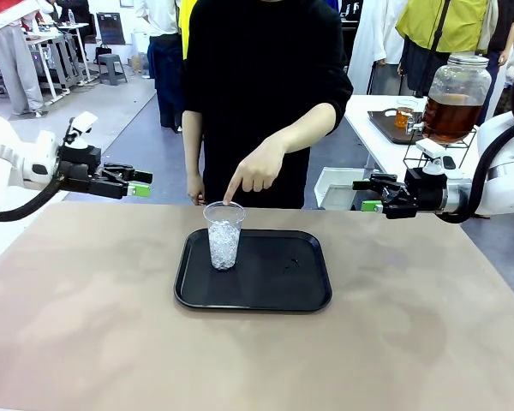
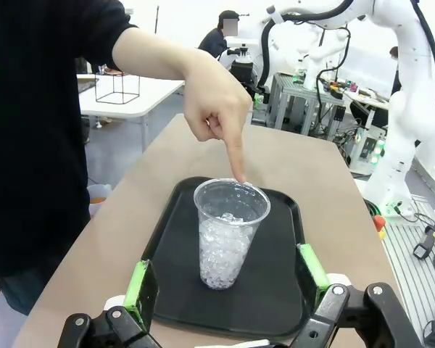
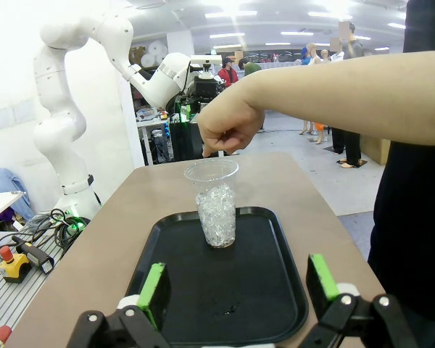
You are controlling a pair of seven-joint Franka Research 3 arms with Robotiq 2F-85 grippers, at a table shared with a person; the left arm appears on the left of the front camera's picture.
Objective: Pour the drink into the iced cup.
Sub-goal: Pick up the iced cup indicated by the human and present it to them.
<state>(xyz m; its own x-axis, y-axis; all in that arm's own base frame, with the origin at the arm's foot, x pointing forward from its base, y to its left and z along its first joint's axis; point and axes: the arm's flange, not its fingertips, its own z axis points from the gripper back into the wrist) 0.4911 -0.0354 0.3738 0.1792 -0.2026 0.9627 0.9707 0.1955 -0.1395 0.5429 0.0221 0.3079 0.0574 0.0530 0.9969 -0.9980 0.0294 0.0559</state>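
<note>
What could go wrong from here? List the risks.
1. The person's hand points at the rim of the iced cup; the open left end effector or right end effector reaching in might strike it.
2. The cup stands free on the tray; a nudge could tip ice out.
3. The drink sits in a dispenser jar on a side table; carrying the cup there may spill ice.

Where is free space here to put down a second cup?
Free: the tray right of the iced cup, and the table on all sides of the tray. Crowded: above the cup, where the person's hand points at its rim.
</note>
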